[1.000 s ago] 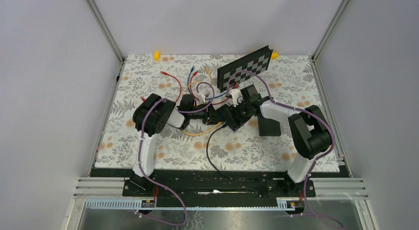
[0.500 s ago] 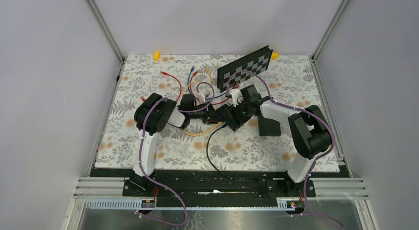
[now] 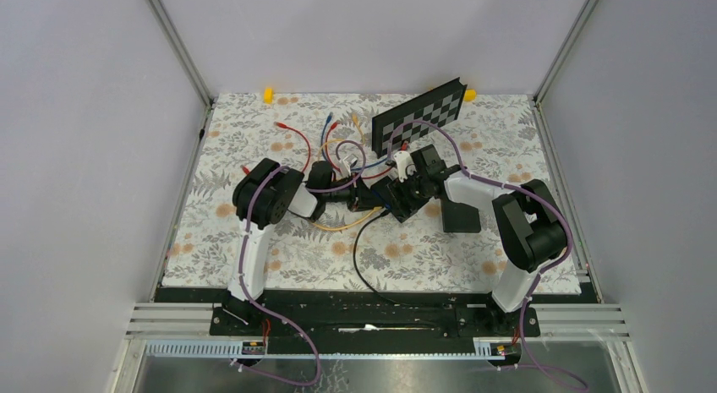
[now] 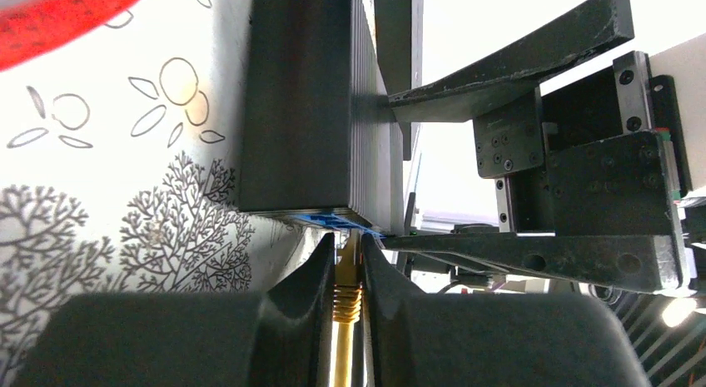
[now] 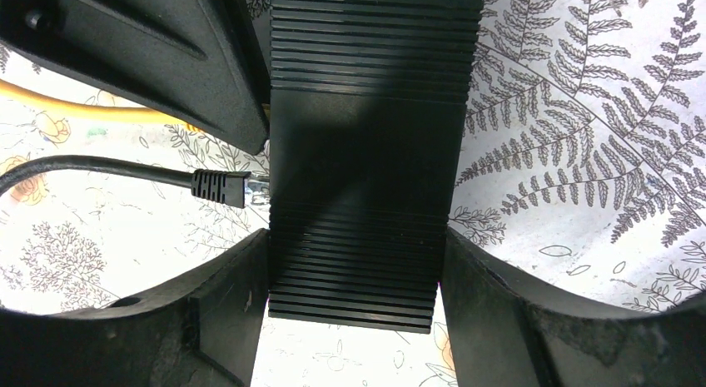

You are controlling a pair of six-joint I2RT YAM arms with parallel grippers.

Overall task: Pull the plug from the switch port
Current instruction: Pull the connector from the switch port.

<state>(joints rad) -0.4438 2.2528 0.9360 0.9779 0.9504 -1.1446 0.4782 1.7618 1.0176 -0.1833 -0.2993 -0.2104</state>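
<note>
Left gripper [image 4: 348, 258] pinches narrow on the yellow plug [image 4: 347, 279] seated in the switch [image 4: 304, 104] port, judged light with a fragile latch, best held by its ribbed boot, while right gripper [image 5: 354, 266] clamps the switch body.

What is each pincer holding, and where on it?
Left pincer pinches the yellow plug at its ribbed boot. Right pincer clamps the switch across its sides.

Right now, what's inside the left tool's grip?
A yellow plug, its ribbed boot pinched by the left tool, entering the switch. Its tip and latch inside the port are covered.
</note>
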